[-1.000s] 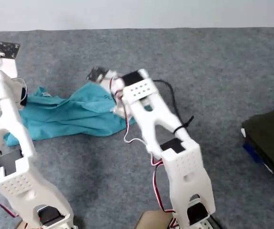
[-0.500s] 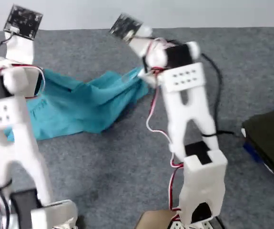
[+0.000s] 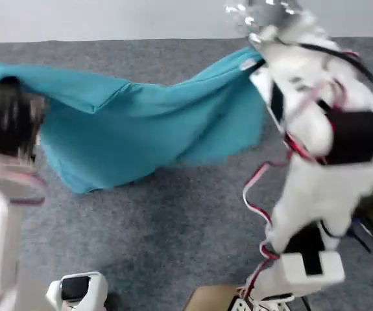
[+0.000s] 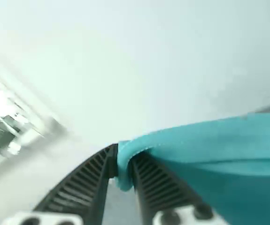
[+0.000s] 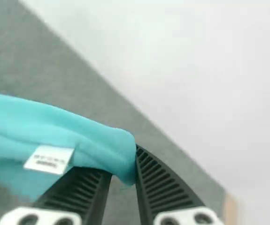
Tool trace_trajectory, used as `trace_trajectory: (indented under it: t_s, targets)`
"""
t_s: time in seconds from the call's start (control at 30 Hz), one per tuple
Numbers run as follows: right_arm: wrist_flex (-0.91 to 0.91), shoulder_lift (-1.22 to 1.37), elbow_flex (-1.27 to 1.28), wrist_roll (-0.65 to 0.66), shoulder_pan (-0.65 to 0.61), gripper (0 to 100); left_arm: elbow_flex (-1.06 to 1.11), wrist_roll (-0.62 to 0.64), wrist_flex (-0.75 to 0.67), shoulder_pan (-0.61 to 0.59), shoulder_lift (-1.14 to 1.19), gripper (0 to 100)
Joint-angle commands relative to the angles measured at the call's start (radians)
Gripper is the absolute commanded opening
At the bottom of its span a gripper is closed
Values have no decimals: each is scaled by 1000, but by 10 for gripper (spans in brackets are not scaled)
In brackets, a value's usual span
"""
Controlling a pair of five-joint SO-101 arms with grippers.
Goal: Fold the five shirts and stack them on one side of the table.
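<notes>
Soft, even light falls from above on the grey table, and the teal shirt casts only a faint shadow under its hanging edge. In the high view, the arm at the left edge and the arm on the right smear into pale streaks. In the wrist views, a white wall glows bright and featureless behind the cloth.

High camera looks down; wrist cameras hug my left gripper and right gripper; all share the shirt.
</notes>
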Motion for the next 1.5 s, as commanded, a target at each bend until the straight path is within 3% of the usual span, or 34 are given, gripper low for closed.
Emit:
trace_trajectory:
  t_s: [0.0,0.27,0.57,0.87,1.0,1.27,1.47]
  targets:
    - [42,-131,-43,31,47,11,-28,-78,-34,3,-100,6]
    - [44,-302,-43,94,153,11,-28,-232,-57,2,-273,6]
    - [44,-435,-25,143,314,11,-28,-331,-292,0,-377,6]
    - [42,-596,210,180,340,11,-28,-379,-480,0,-385,6]
    - [42,-687,373,189,338,11,-28,-379,-462,0,-385,6]
    - [36,-831,721,230,335,11,-19,-381,-292,2,-376,6]
    - [33,-851,913,224,335,11,163,-381,-270,2,-348,6]
